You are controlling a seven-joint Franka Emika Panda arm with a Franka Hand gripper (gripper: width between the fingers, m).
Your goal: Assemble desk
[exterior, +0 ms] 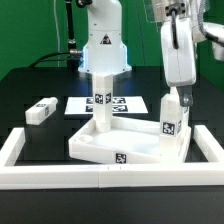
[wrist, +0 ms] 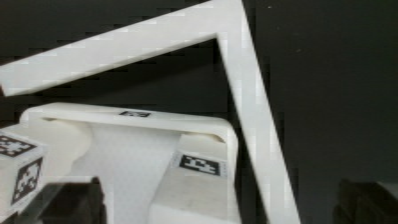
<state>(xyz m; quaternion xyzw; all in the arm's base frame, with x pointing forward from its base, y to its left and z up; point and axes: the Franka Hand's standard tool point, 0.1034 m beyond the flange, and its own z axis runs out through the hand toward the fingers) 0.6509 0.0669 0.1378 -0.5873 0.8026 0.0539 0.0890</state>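
Jaws spread wide, holding nothing. Exterior view: gripper [exterior: 172, 92] directly above leg [exterior: 170, 122] standing at tabletop [exterior: 112, 148] corner on exterior view's right. Second leg [exterior: 102, 98] upright at tabletop's far corner. Third leg [exterior: 41, 110] lies loose on table, well apart from tabletop toward exterior view's left. Marker board [exterior: 84, 104] behind tabletop. White bars [exterior: 110, 179] fence tabletop closely.

Wrist view: tabletop corner [wrist: 134, 120], tagged leg [wrist: 192, 168], bars' corner [wrist: 231, 30] beyond. Likely release step: lift straight up, avoid nudging leg. Room open above; bars crowd sides.
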